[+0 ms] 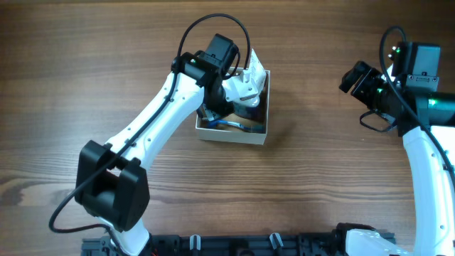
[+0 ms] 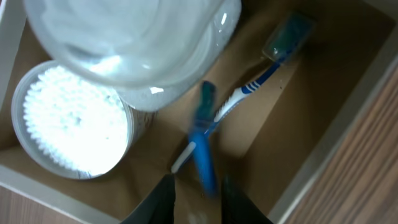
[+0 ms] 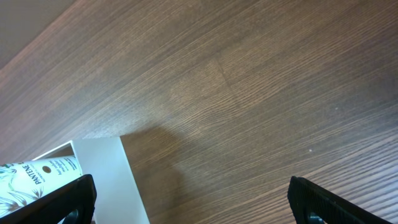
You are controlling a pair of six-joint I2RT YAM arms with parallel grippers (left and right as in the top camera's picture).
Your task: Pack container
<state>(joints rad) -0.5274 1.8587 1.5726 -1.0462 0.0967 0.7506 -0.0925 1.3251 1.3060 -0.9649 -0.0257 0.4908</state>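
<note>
The container (image 1: 234, 135), a square white-walled box with a tan inside, stands at the table's middle. My left gripper (image 2: 198, 199) reaches down inside it, its fingers slightly apart. A blurred blue-handled item (image 2: 203, 149) lies between them with a gap on its left side. In the box are a round tub of cotton swabs (image 2: 74, 121), a blue-and-white toothbrush (image 2: 255, 81) and a clear plastic-wrapped white item (image 2: 130, 43). My right gripper (image 1: 355, 77) is wide open and empty above bare table, to the right of the box (image 3: 106, 180).
A white Pantene sachet (image 3: 37, 174) leans at the box's far right corner and sticks above the rim (image 1: 254, 71). The left arm covers most of the box from overhead. Wood table surrounds the box on all sides.
</note>
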